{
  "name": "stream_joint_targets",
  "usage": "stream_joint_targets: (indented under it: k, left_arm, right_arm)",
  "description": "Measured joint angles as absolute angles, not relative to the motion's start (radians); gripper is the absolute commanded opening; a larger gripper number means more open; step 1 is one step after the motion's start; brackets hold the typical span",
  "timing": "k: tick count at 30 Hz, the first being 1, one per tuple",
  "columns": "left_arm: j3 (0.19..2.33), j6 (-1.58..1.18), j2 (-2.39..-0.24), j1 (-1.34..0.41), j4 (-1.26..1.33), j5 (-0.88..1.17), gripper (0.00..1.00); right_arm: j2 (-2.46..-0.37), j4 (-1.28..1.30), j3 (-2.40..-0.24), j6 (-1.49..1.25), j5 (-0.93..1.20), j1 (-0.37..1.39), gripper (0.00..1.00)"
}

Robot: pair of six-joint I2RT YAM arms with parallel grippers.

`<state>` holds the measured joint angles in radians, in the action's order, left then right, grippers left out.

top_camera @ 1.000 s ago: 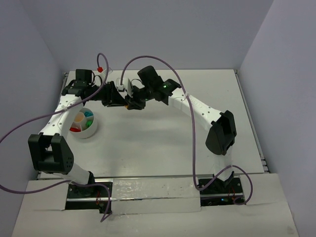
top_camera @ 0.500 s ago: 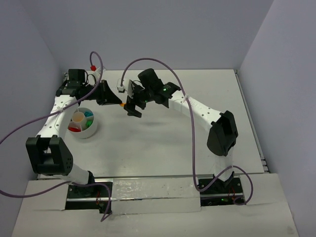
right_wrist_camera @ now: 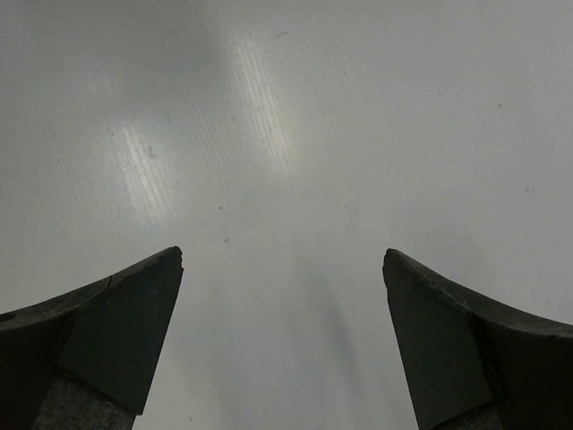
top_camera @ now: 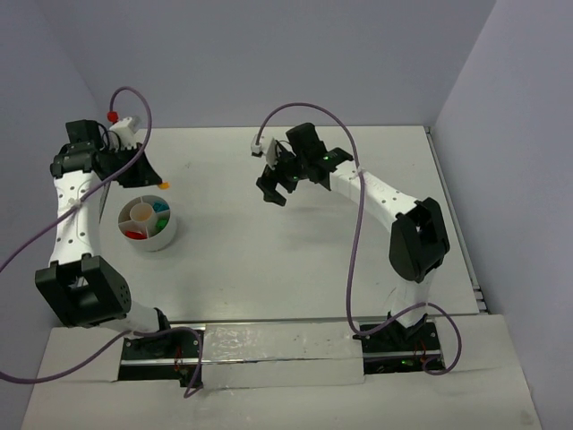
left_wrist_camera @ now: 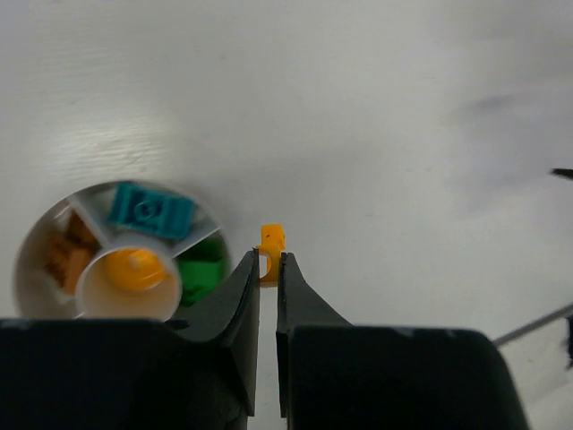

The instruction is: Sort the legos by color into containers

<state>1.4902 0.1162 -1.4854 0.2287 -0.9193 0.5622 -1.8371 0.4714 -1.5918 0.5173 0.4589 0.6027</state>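
My left gripper (top_camera: 163, 184) is shut on a small orange lego (top_camera: 166, 185), held in the air just above and to the right of the round white bowl (top_camera: 166, 238). In the left wrist view the orange lego (left_wrist_camera: 271, 244) sticks out from the fingertips beside the bowl's rim (left_wrist_camera: 218, 228). The bowl's compartments hold a cyan lego (left_wrist_camera: 150, 211), a green lego (left_wrist_camera: 202, 269) and orange pieces (left_wrist_camera: 67, 255); the central ring (left_wrist_camera: 131, 270) looks orange inside. A red lego (top_camera: 135, 235) shows in the top view. My right gripper (top_camera: 273, 189) hangs open over bare table, nothing between its fingers (right_wrist_camera: 125, 309).
The white table (top_camera: 295, 260) is walled at the back and both sides. Purple cables (top_camera: 358, 242) loop from both arms. The right arm's elbow (top_camera: 419, 240) stands at the right.
The right gripper opened, let go of the orange lego and drew back to the right. The left gripper kept the lego and carried it left, to beside the bowl.
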Motion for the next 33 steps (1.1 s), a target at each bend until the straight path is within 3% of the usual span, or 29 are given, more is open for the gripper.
stream_joint_targets:
  k: [9, 26, 29, 33]
  left_arm:
    - [1.49, 0.196, -1.47, 0.325, -1.002, 0.365, 0.0]
    - [1.49, 0.189, -1.589, 0.324, -1.014, 0.291, 0.06]
    - [1.491, 0.188, -1.622, 0.324, -1.015, 0.29, 0.15]
    - [1.491, 0.19, -1.651, 0.324, -1.018, 0.284, 0.43]
  right_arm:
    - [-1.835, 0.472, -1.581, 0.517, 0.453, 0.556, 1.0]
    - [-1.835, 0.472, -1.581, 0.512, 0.453, 0.529, 1.0]
    - [-1.835, 0.472, -1.581, 0.509, 0.452, 0.522, 1.0]
    - [-1.835, 0.477, -1.581, 0.509, 0.45, 0.515, 1.0]
